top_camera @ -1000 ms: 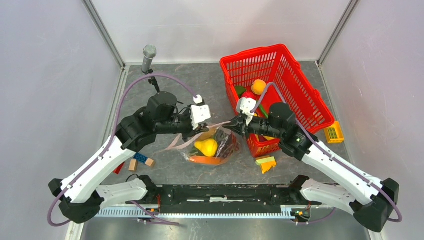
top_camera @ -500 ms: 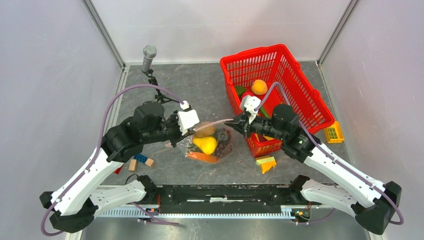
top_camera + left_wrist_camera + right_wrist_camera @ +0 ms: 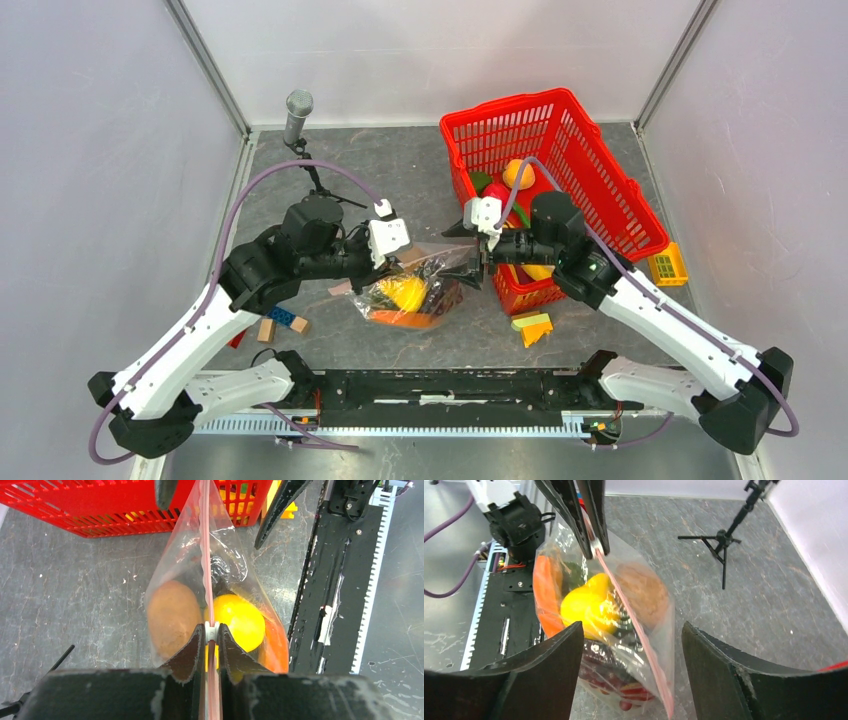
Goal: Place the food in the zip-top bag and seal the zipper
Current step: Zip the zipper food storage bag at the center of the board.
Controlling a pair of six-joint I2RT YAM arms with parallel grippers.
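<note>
Two grippers face each other along the zipper (image 3: 205, 555), whose long axis runs straight from one to the other. Left gripper (image 3: 211, 630) is clamped on the pink strip's near end. Right gripper (image 3: 633, 630) gapes wide, its fingers astride the far end and apparently touching nothing. The bag (image 3: 430, 278) sags between the arms with the food (image 3: 589, 605) inside. Both wrist views show the pinch. Both wrist views show the gap on either side.
</note>
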